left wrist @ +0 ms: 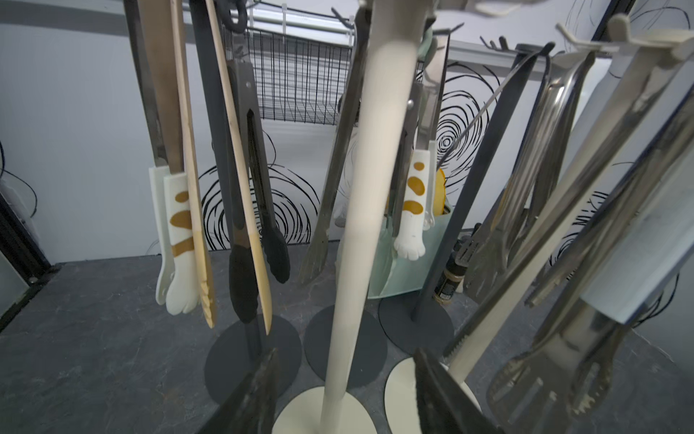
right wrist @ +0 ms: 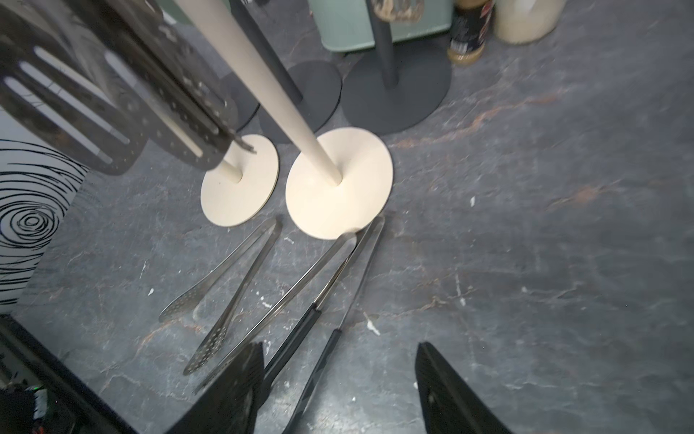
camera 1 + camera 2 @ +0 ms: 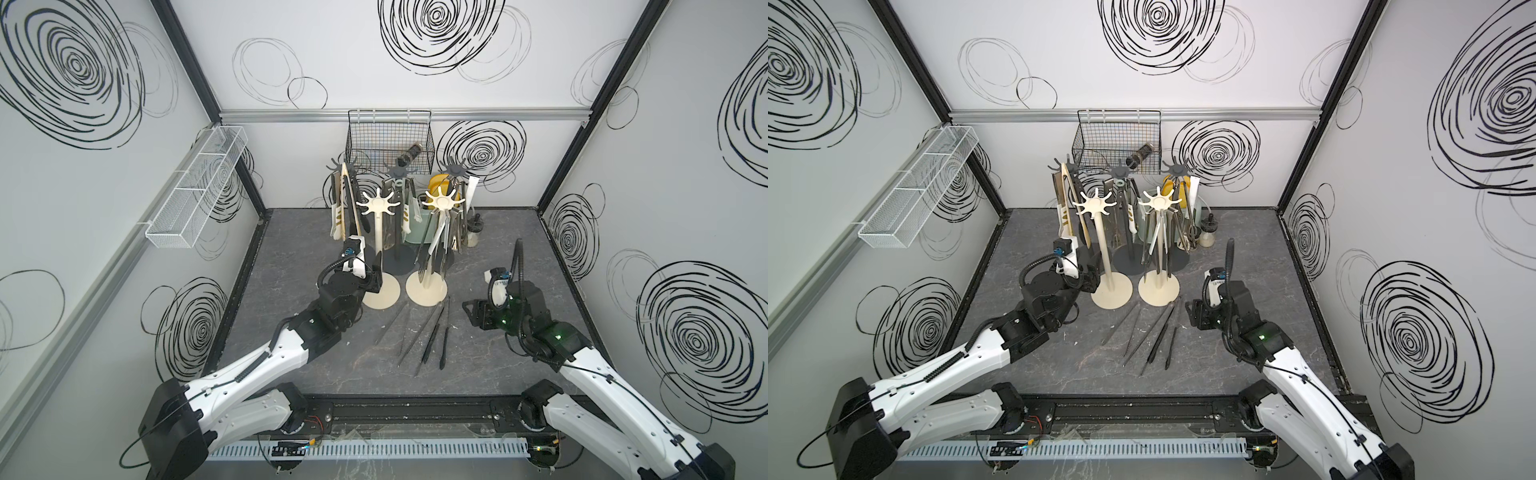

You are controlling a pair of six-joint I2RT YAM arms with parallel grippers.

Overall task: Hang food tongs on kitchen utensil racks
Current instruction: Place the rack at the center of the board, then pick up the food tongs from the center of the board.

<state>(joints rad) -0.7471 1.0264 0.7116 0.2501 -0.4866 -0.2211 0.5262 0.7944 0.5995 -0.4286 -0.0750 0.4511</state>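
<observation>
Closest to the arms' bases, food tongs (image 3: 432,336) lie loose on the dark worktop (image 3: 291,249), fanned out with their hinge ends toward the racks. The right wrist view separates two pairs: a steel perforated pair (image 2: 240,278) and a black-tipped pair (image 2: 323,360) whose hinge end touches the rim of a cream base. Whether a third slim pair lies among them I cannot tell. The right gripper (image 2: 340,344) hovers to the right of the loose tongs, jaws released, holding nothing.

Next out, the left gripper (image 1: 345,353) sits low at the left cream rack (image 3: 376,205), jaws spread either side of its pole without touching it, grasping nothing. Hanging steel tongs (image 1: 555,375) on the right cream rack (image 3: 440,202) dangle just beside that gripper, and the two cream bases stand almost edge to edge.

The kitchen utensil racks number five: two cream in front, three dark grey behind. The left dark grey rack (image 3: 343,164) holds three pairs: a cream-headed pair (image 1: 176,233) with tan patches, a wooden pair (image 1: 206,285) and a dark-tipped pair (image 1: 240,285). The middle dark grey rack (image 3: 397,170) shows a steel pair (image 1: 326,195) and a second cream-headed one. The right dark grey rack (image 3: 455,168) holds several steel ones too bunched to count.

Behind the racks stand a pale green container (image 2: 375,22) and two spice jars (image 2: 465,34). On the back wall hangs a black wire basket (image 3: 374,137) with one jar (image 3: 411,151) lying inside; a white mesh basket (image 3: 187,199) hangs on the left wall
</observation>
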